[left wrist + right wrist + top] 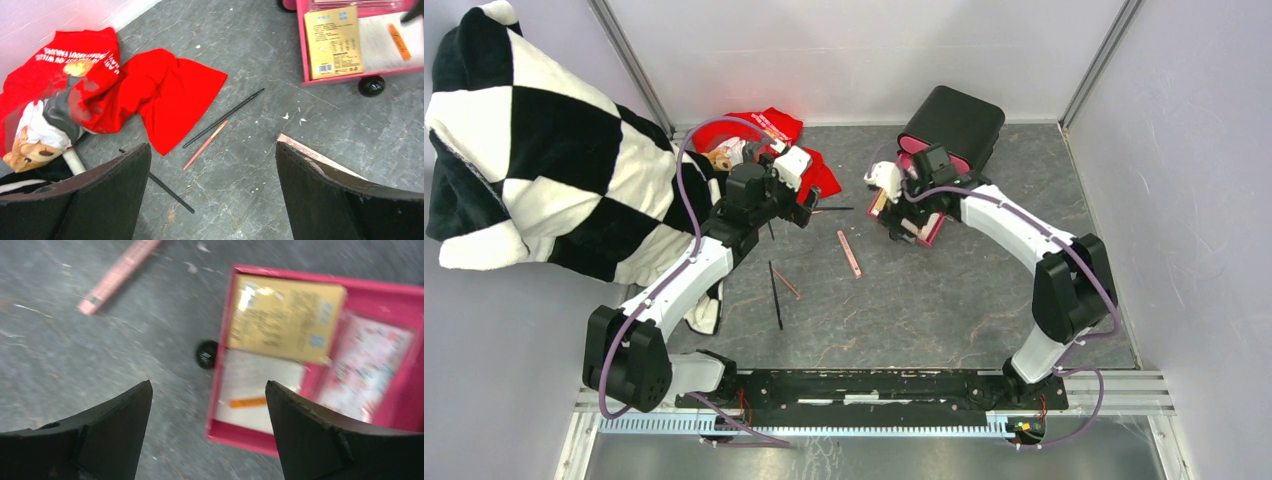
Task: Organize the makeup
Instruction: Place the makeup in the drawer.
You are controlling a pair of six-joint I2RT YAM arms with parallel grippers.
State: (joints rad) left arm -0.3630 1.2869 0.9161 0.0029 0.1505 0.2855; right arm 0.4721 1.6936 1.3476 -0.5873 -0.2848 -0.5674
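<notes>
Pink plastic walls the open drawer (218, 390), and the right wrist view blurs most of what lies inside. A gold packet (285, 317) sits at 12 o'clock in it. The left wrist view shows a barcode and rows of small type on that packet, too fine for me to read. Below it lies a white card (260, 375) with an orange label (248, 402) whose script I cannot make out. A patterned packet (370, 365) at 3 o'clock is cut off by a finger. A black knob (206, 354) sits just outside the drawer front.

On the grey desk (924, 310) the pink stick (849, 253) lies between the arms. A black pencil (223, 118) and a salmon pencil (205, 145) lie side by side at the tip of the red cloth (170, 90). A second black pencil (170, 192) vanishes behind a finger at 8 o'clock. The cloth's white lettering is upside down and folded, so it is unreadable. A peach-and-white lump (25, 150) at 9 o'clock is half hidden.

The left hand (212, 146) is spread wide and empty above the pencils. The right hand (208, 385) is equally wide and empty over the drawer's front edge.
</notes>
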